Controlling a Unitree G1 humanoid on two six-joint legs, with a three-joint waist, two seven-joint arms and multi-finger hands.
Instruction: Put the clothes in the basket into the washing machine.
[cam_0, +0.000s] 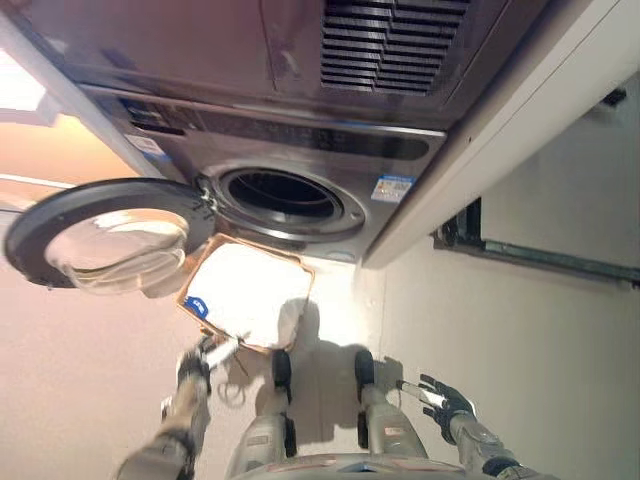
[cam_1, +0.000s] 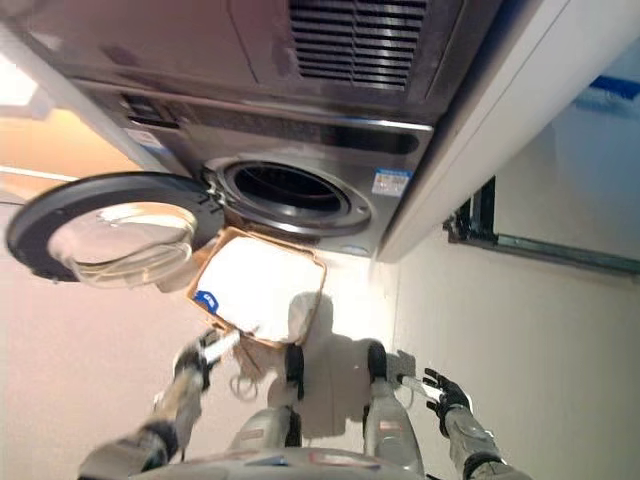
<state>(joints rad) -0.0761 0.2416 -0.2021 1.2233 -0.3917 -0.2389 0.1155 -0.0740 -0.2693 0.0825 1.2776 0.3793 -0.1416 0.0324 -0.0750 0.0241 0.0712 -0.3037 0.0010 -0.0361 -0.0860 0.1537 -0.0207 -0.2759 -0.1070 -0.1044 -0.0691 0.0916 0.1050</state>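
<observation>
the washing machine (cam_0: 290, 195) is standing with its round door (cam_0: 100, 235) swung open to the left. the basket (cam_0: 250, 295), full of white clothes (cam_1: 255, 285), is sitting on the floor just below the drum opening. the left hand (cam_0: 200, 360) is reaching to the basket's near edge, whether gripping i cannot tell. the right hand (cam_0: 440, 398) is hanging apart, fingers spread.

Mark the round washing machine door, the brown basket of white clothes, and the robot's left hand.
Round dark washing machine door (cam_0: 60, 215): left eye view, dark frame.
Brown basket (cam_1: 322, 268): right eye view, right rim.
Left hand (cam_0: 196, 362): left eye view, hand middle.
</observation>
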